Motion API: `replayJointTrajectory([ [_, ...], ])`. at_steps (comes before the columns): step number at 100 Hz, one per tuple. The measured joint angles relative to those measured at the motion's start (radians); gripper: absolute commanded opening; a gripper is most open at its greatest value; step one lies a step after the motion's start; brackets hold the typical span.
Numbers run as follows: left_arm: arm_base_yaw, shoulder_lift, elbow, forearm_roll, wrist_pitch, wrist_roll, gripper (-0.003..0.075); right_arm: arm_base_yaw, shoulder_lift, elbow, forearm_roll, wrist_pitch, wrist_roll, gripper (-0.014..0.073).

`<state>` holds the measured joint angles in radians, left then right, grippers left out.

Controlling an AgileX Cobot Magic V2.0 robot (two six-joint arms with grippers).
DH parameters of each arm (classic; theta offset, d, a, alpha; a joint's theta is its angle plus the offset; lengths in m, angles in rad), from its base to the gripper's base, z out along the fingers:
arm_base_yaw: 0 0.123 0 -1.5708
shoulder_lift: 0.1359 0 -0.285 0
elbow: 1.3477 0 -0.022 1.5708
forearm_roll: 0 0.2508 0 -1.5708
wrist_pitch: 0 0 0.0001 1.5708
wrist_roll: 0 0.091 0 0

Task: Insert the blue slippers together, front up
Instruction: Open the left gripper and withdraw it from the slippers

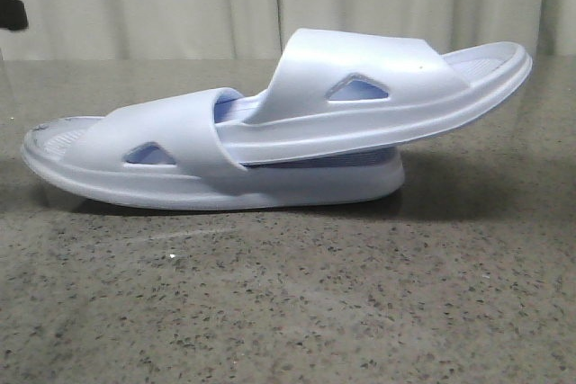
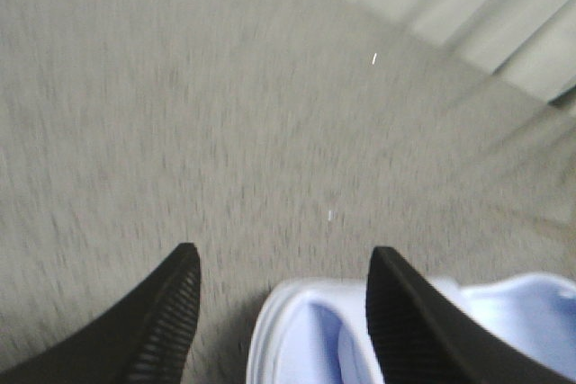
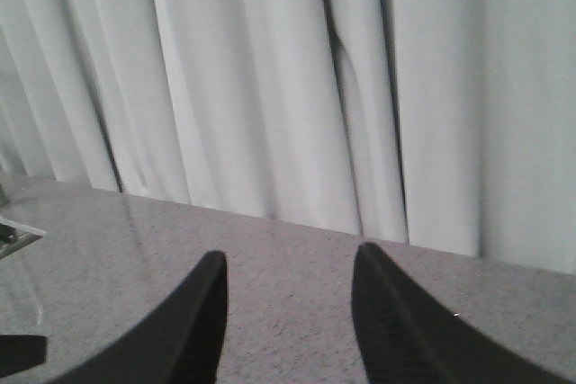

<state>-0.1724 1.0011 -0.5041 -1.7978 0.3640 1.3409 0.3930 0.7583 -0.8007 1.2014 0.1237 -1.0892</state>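
Slippers (image 1: 270, 128) lying nested on my granite table (image 1: 288, 303), upper one tilting inside the lower's strap; left gripper (image 2: 283, 299) gaping wide over one slipper, right gripper (image 3: 288, 299) spreading empty, facing curtain (image 3: 270, 78).

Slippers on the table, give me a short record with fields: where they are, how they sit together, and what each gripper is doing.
surface: speckled grey table
lower slipper: flat on the table, sole down
upper slipper: one end pushed under the lower slipper's strap, the other end raised to the right, clear of the table
backdrop: pale curtain
left gripper: open, holding nothing, one end of a slipper below it, view blurred
right gripper: open, holding nothing, facing the curtain over bare table
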Motion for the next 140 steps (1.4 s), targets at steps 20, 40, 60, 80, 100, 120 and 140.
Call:
replayJointTrajectory([
  [20, 0.000, -0.184, -0.009, 0.036, -0.134, 0.067, 0.0363, 0.000, 0.000, 0.054, -0.048, -0.161, -0.017, 0.0271],
  [40, 0.000, -0.403, -0.009, 0.172, -0.183, 0.075, 0.0363, 0.000, -0.035, 0.188, -0.050, -0.270, -0.062, 0.0271],
  [60, 0.000, -0.556, 0.036, 0.213, -0.188, 0.077, 0.0363, 0.000, -0.178, 0.343, -0.050, -0.335, -0.116, 0.0271],
  [80, 0.000, -0.649, 0.162, 0.217, -0.207, 0.077, 0.0363, 0.000, -0.369, 0.452, -0.050, -0.347, -0.134, 0.0271],
  [100, 0.000, -0.698, 0.251, 0.215, -0.229, 0.077, 0.0363, 0.000, -0.510, 0.544, -0.050, -0.348, -0.136, 0.0271],
  [120, 0.000, -0.703, 0.260, 0.213, -0.231, 0.077, 0.0356, 0.000, -0.551, 0.605, -0.047, -0.350, -0.138, 0.0268],
  [140, 0.000, -0.705, 0.260, 0.213, -0.235, 0.077, 0.0231, 0.000, -0.553, 0.607, -0.047, -0.355, -0.138, 0.0238],
])
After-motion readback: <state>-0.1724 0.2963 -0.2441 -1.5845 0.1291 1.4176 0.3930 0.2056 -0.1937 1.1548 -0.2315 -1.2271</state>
